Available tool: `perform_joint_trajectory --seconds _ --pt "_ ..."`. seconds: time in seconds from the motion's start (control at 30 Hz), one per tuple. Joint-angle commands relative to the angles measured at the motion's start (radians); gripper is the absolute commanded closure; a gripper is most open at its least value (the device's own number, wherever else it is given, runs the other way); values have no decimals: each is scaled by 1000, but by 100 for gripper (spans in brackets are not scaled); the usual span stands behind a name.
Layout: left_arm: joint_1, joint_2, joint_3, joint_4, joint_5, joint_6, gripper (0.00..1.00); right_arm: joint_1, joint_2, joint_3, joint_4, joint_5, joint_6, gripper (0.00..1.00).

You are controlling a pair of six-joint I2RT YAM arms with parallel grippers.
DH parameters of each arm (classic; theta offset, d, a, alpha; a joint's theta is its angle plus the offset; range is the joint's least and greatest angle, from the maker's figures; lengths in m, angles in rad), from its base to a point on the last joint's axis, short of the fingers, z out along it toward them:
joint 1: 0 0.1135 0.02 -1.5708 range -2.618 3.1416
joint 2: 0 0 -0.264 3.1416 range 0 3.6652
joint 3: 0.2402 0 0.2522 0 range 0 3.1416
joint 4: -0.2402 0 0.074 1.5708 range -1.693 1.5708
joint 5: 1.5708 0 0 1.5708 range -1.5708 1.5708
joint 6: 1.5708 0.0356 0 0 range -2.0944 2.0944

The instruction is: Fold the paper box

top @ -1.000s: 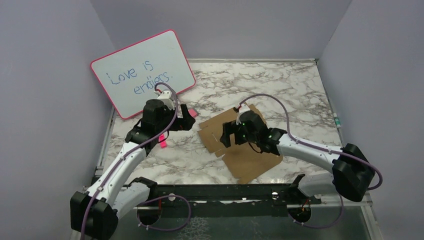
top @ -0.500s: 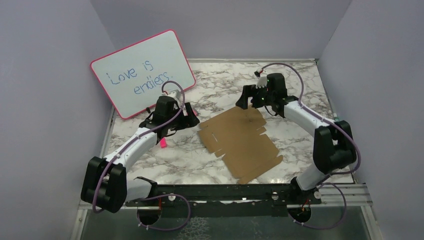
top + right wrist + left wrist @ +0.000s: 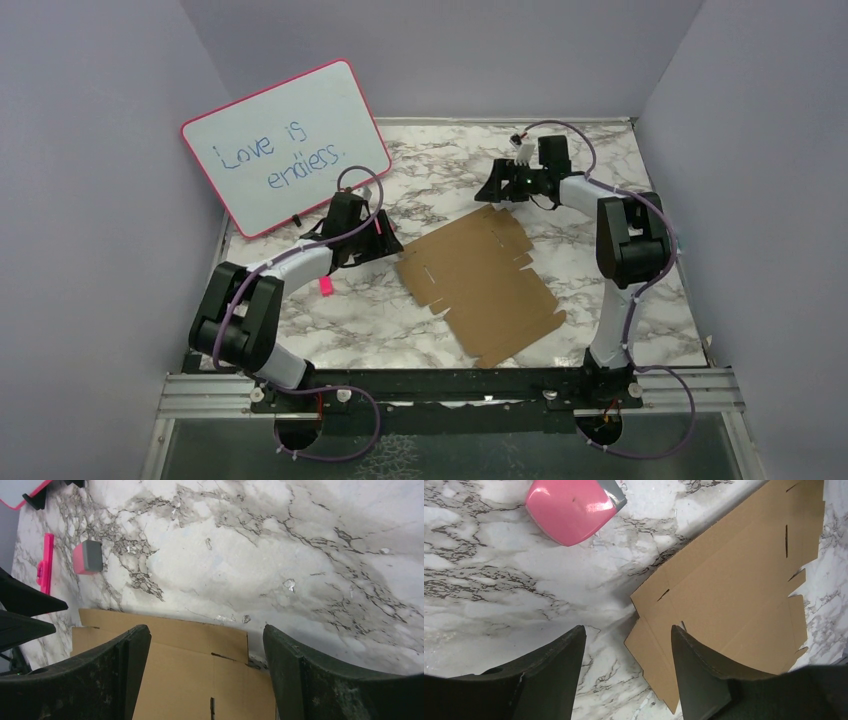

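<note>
Swinging off the sheet, the right gripper had reached the upper edge of the paper box, while the left gripper edged toward its left corner. Both pairs of jaws stood spread, gripping nothing. Unfolded, the box lay flat at mid-frame on the marble table, probably so opposite flaps could be taken.

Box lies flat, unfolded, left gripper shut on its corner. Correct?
Not quite. The left gripper is open, holding nothing; the left wrist view shows a clear gap between its fingers. The box does lie flat and unfolded.
</note>
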Motion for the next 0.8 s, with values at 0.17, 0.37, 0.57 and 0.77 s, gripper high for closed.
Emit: perform_joint_trajectory --seconds 0.17,0.37,0.57,0.77 --pt "10 79 51 69 56 -8 40 -6 95 71 -33 -98 -43 18" --pt "13 113 69 76 95 -16 45 -9 105 52 -32 -142 -38 27" --pt "13 139 77 84 121 -23 51 -17 109 24 -15 -174 -27 38" --pt "13 150 82 95 142 -37 58 -28 94 -7 -5 -168 -25 49"
